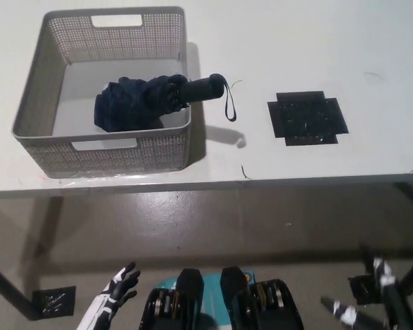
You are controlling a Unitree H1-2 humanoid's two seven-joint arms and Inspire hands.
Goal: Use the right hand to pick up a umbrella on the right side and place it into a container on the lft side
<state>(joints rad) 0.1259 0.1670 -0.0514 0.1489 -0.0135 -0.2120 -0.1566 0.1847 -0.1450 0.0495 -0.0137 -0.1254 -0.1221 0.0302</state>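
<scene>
Container point(41, 148): grey perforated basket with handle cut-outs, standing on the left part of the white worktop point(316, 55).
Umbrella point(141, 102): dark navy, folded, lying inside the container; its black handle point(205, 89) sticks out over the container's right rim, with the wrist strap point(228, 106) hanging down outside.
Black patch point(307, 117): flat cross-shaped mark on the worktop, well right of the container, apart from the umbrella.
Left robot hand point(117, 287): white, low at the picture's lower left, below the worktop edge, fingers spread, holding nothing.
Right robot hand point(365, 306): black, at the bottom right corner over the floor, blurred; fingers appear spread and hold nothing.
Floor point(213, 227): grey-brown, below the worktop edge.
</scene>
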